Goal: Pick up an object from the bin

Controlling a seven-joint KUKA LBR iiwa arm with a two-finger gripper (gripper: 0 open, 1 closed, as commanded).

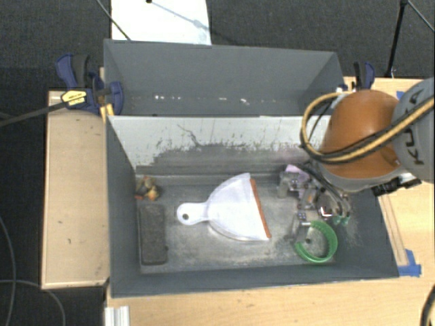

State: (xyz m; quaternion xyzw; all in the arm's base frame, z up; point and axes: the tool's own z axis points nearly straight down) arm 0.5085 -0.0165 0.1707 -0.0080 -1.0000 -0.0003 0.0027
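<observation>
**A:** The arm reaches in from the right, its orange cover bulging over the bin's right side, and the claw hangs low over the near right corner of the floor.

**B:** What's under it?

**A:** A green ring, lying flat right by the claw's tip. That looks like the likeliest pick, sitting apart from everything else with room around its rim. Whether metal meets ring, I can't say.

**B:** Claw apart or together?

**A:** Can't tell; it's a tangle of metal from this angle, and nothing visibly sits in it.

**B:** And the neighbours?

**A:** A white dustpan with an orange edge sprawls mid-floor, handle pointing left, just beside the claw. It's broad and flat, an awkward grab, I'd judge. A pale lilac scrap sits by the back wall, near the wrist. Well apart on the left are a dark block and a small brown thing.

**B:** The surface?

**A:** Grey metal, scuffed pale on the floor and scratched along the back slope. The bin rests on a light wooden desk, with dark floor and trailing cables beyond.
</observation>
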